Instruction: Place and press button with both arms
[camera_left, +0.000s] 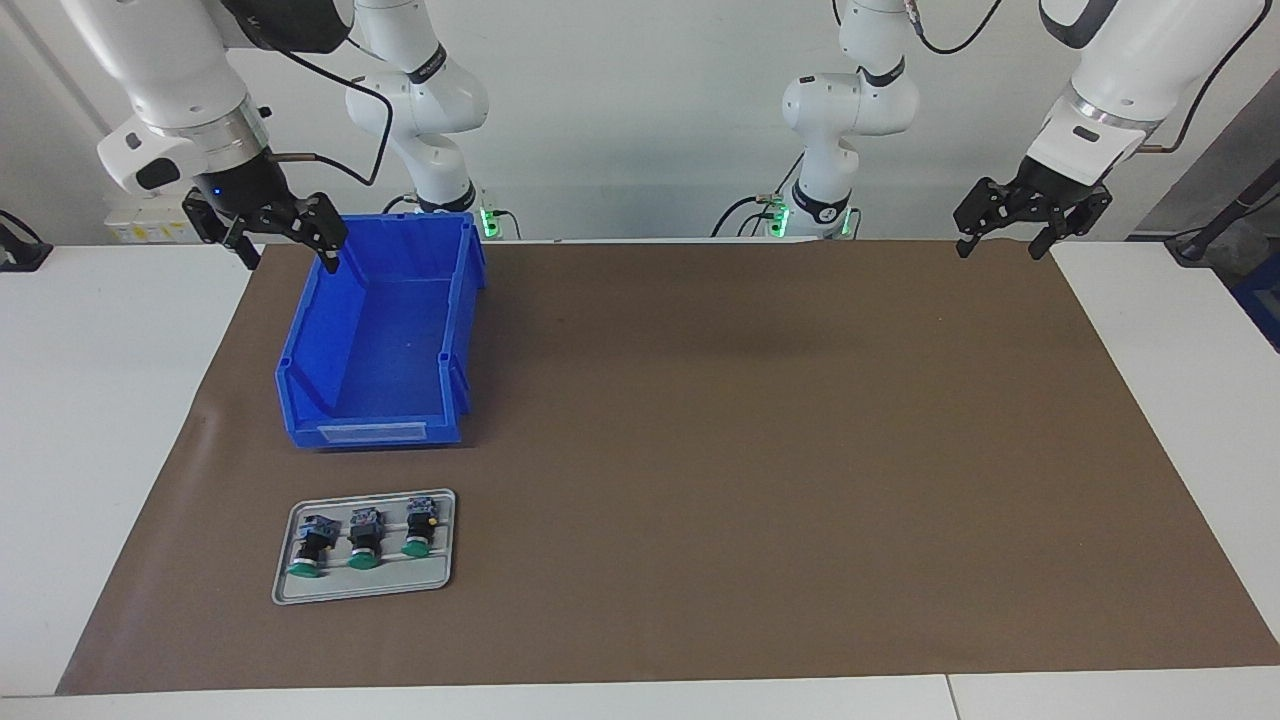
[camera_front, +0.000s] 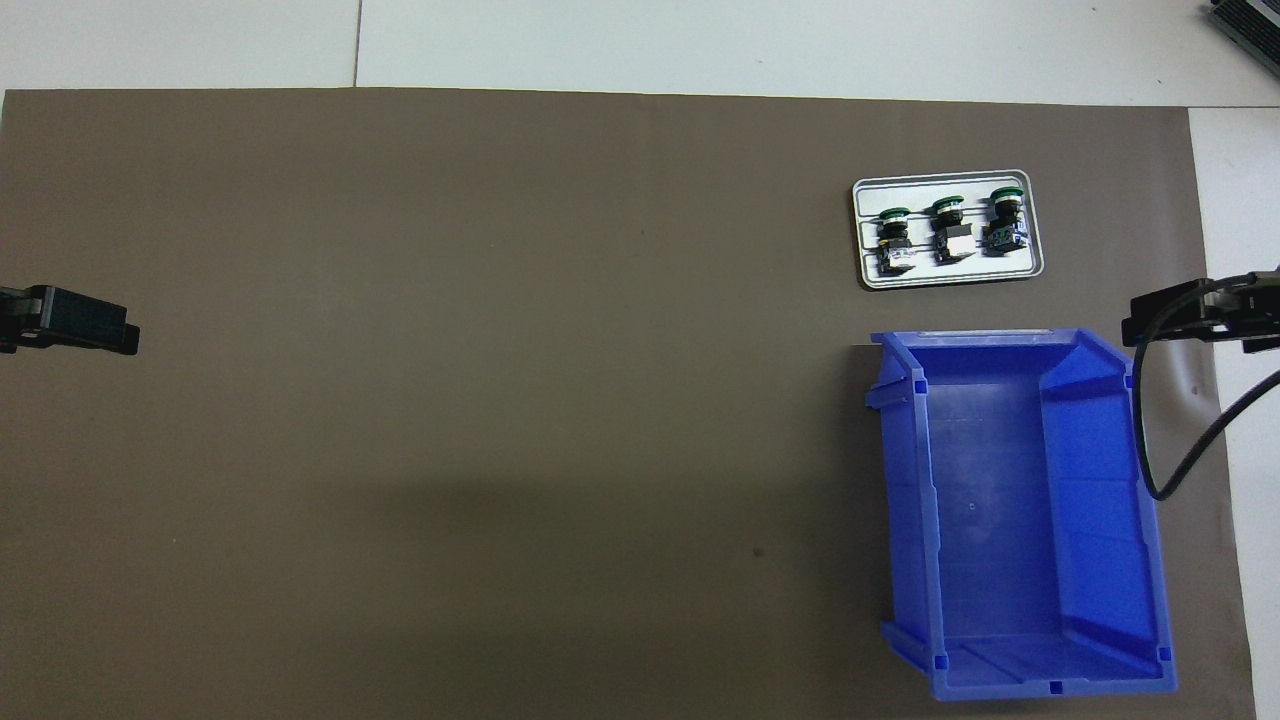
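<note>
Three green-capped black push-buttons (camera_left: 362, 538) lay in a grey metal tray (camera_left: 284, 590), similar but not identical. Both the left gripper (camera_left: 1000, 247) and right gripper (camera_left: 290, 262) hung open and empty, mostly cropped overhead.

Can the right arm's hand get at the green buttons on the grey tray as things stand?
Probably yes. The right hand hangs open over the blue bin's rim; the three buttons lie uncovered on the tray, just past the bin.

Both glossy white jointed arms hang raised; the black two-finger right gripper (camera_left: 287, 246) at the facing frame's upper left, the left gripper (camera_left: 1000, 243) upper right, jaws spread, holding nothing
</note>
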